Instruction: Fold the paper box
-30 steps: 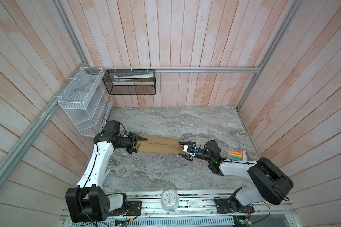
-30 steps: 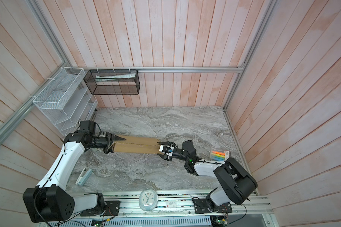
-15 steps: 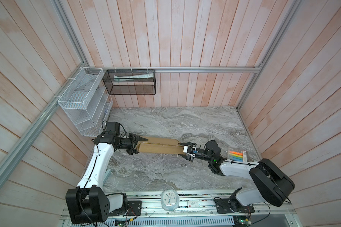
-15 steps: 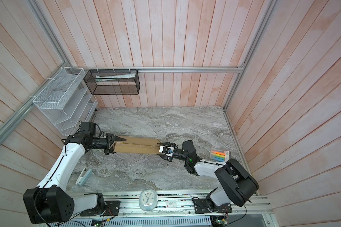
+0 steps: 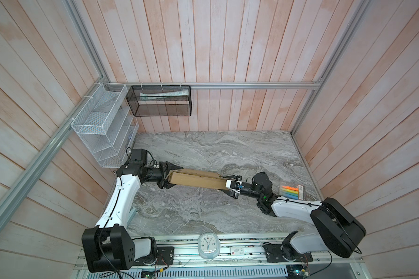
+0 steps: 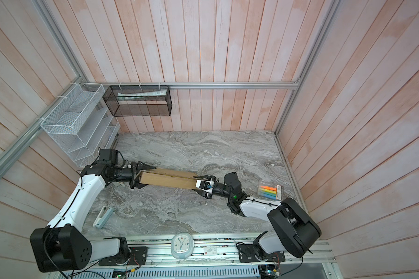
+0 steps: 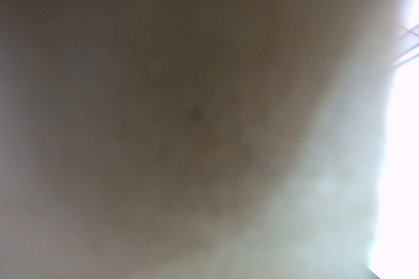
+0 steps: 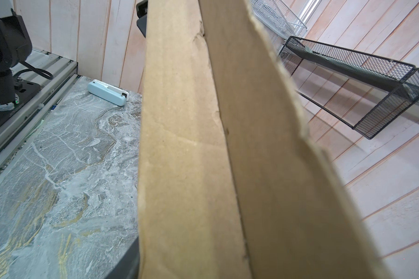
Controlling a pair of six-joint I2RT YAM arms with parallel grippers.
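Jaws of the left hand point(image 5: 168, 177) stand wider than before, astride the paper box point(image 5: 196, 180), on edge over the worktop point(image 5: 203, 149). The right hand point(image 5: 231, 188) meets its other end, grip unclear; folding looks nearly done.

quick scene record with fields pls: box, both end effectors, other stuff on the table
paper box: brown cardboard, partly folded, long, spanning between both arms
left end effector: at the box's left end, jaws either side of it; grip unclear
right end effector: at the box's right end; grip unclear
left wrist view: blurred, shows nothing usable
table: grey marble
other items: highlighter pack near right arm, pale blue device near left arm, clock on front rail
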